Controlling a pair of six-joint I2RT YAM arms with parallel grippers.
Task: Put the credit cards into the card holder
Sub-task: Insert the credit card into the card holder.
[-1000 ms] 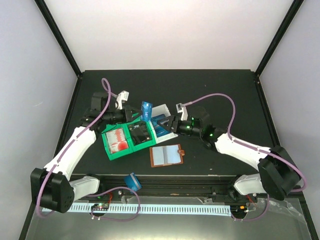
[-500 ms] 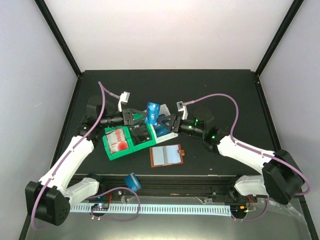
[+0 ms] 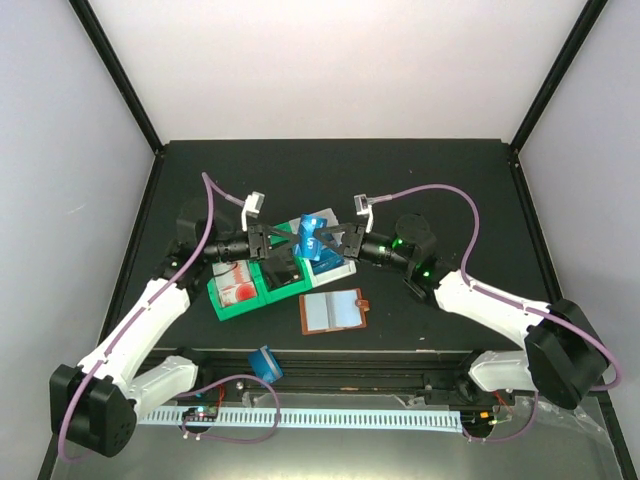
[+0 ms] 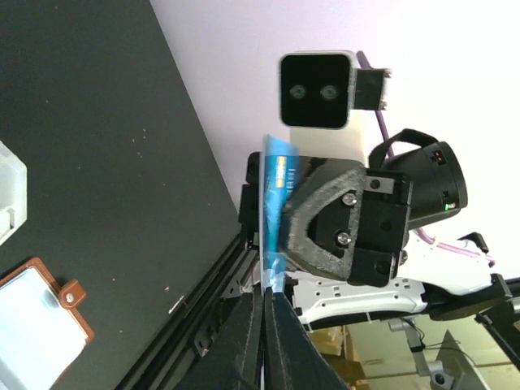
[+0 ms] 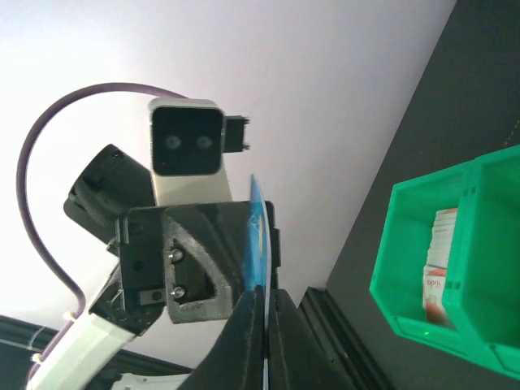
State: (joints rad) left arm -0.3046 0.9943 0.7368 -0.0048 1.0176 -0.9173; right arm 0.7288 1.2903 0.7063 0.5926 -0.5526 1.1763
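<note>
One blue credit card [image 3: 312,238] stands on edge in the air above the bins, gripped from both sides. My left gripper [image 3: 297,240] is shut on its left edge, and my right gripper [image 3: 328,241] is shut on its right edge. The left wrist view shows the blue card [image 4: 276,187] running up from my left gripper [image 4: 264,291]. In the right wrist view the same card [image 5: 258,236] rises from my right gripper [image 5: 262,294]. The reddish-brown card holder [image 3: 333,311] lies open on the table nearer the arm bases, grey pockets up, also seen as card holder [image 4: 36,321].
A green bin [image 3: 222,303] holds red-and-white cards [image 3: 237,280] and black cards [image 3: 283,268]; green bin [image 5: 406,268] also shows in the right wrist view. A white bin [image 3: 338,266] sits beside it under the grippers. A small blue object [image 3: 265,362] lies at the near rail.
My left gripper carried the blue card rightward and a little toward the arm bases. My right gripper stayed about where it was and shut on the card's other edge.
</note>
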